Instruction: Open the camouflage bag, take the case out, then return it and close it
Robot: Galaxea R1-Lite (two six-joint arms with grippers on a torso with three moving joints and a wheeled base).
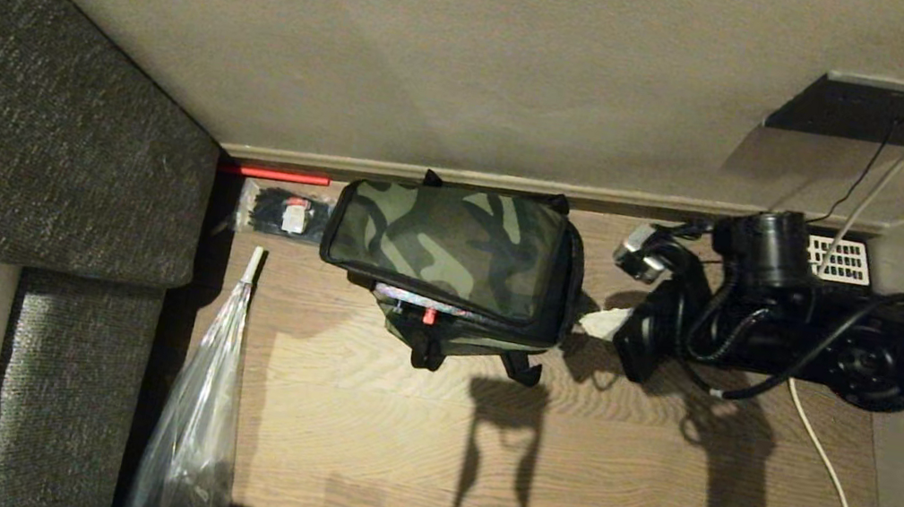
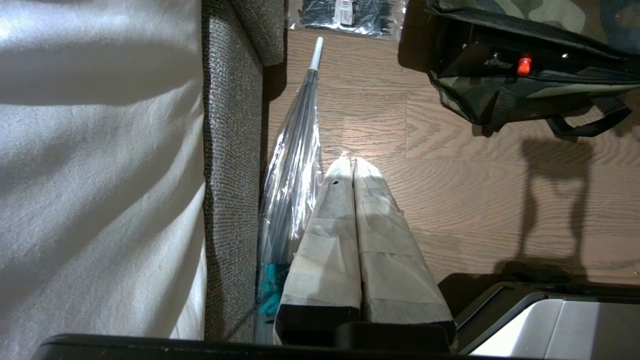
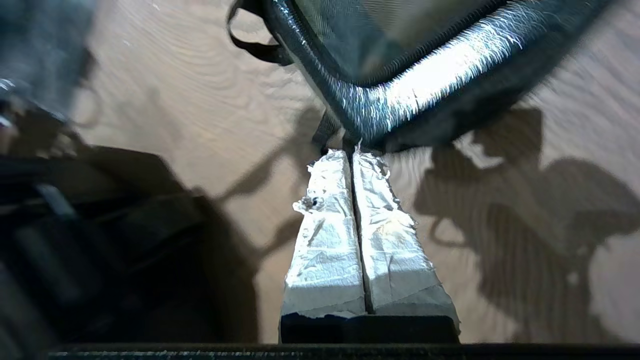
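Observation:
The camouflage bag (image 1: 453, 245) stands on the wood floor against the wall, its black-trimmed lid lying down over the top. Under the lid's front edge shows the black case (image 2: 480, 55) with its small red latch (image 1: 429, 316). My right gripper (image 1: 604, 321) reaches in from the right, well off the floor, and is shut. In the right wrist view, its taped tips (image 3: 351, 155) are right at the black-trimmed corner of the bag (image 3: 400, 100); nothing shows between the fingers. My left gripper (image 2: 352, 162) is parked over the floor beside the sofa, shut and empty.
A grey sofa (image 1: 27, 132) fills the left side. A clear plastic umbrella (image 1: 197, 431) lies along it, with a pack of black cable ties (image 1: 286, 212) by the wall. A white cable (image 1: 834, 477) runs over the floor at the right, near a floor vent (image 1: 841, 259).

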